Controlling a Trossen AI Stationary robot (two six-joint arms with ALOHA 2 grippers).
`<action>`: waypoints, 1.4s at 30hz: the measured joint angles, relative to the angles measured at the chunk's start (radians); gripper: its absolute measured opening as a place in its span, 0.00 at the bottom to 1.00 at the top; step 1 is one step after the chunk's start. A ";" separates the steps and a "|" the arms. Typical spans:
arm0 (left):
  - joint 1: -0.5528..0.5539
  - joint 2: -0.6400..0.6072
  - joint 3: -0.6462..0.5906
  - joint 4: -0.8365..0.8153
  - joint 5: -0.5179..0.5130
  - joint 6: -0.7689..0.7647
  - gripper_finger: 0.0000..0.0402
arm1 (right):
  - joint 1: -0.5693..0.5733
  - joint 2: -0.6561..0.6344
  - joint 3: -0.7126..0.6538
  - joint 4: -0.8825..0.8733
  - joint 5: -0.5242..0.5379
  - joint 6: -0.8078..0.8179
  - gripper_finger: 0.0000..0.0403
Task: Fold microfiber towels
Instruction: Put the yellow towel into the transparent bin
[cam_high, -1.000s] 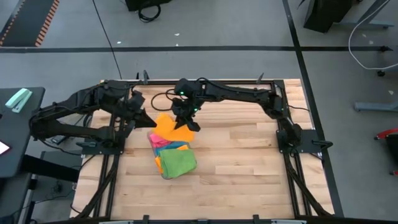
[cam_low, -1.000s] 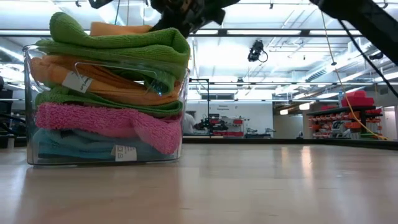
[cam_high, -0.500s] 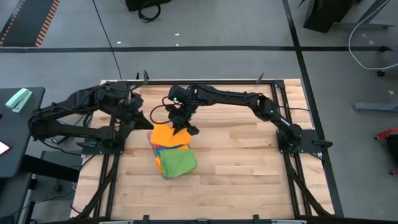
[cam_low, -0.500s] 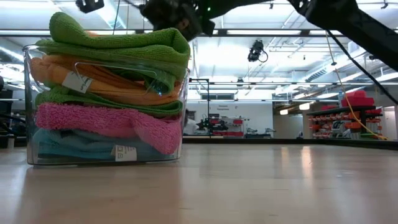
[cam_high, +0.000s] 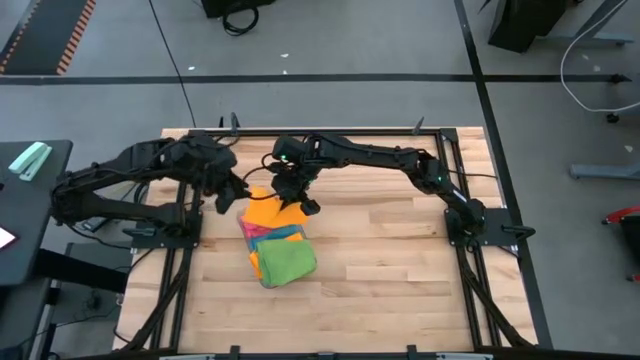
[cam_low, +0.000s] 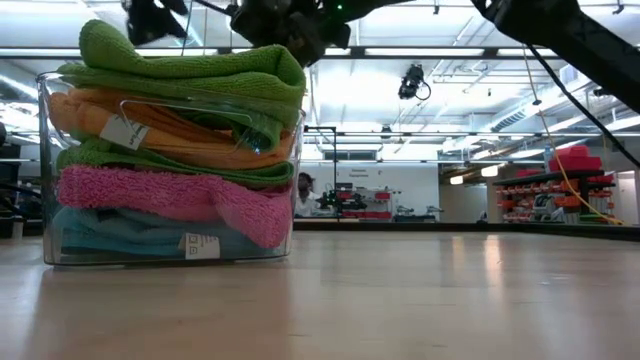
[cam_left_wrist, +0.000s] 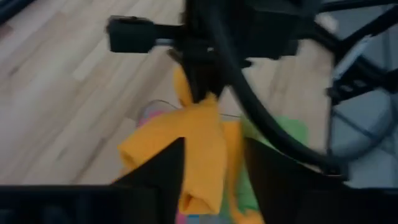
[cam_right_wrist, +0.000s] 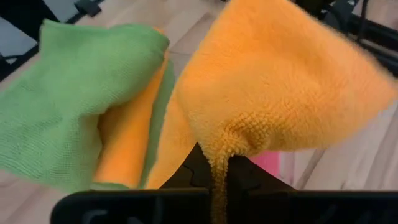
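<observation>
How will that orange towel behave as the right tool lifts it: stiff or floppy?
Likely floppy: the orange towel bunches and drapes from the shut right tool. Probably light, hanging from one pinch. It may drag on the stacked towels.

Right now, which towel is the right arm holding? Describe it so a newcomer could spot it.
On the wooden table, find the clear tray stacked with folded towels. The orange towel hangs just above that stack, pinched in the right tool. Unlike the folded green towel and the others, it is loose, lifted and unfolded.
</observation>
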 joint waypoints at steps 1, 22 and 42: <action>0.008 0.017 -0.004 0.006 -0.002 0.021 0.46 | 0.002 -0.001 0.000 -0.009 0.008 0.001 0.03; 0.088 0.341 -0.045 0.381 0.267 0.306 0.88 | 0.004 -0.112 -0.001 -0.271 0.109 0.048 0.03; 0.128 0.255 -0.044 0.582 0.251 0.279 0.88 | -0.033 -0.250 -0.001 -0.307 0.152 0.121 0.03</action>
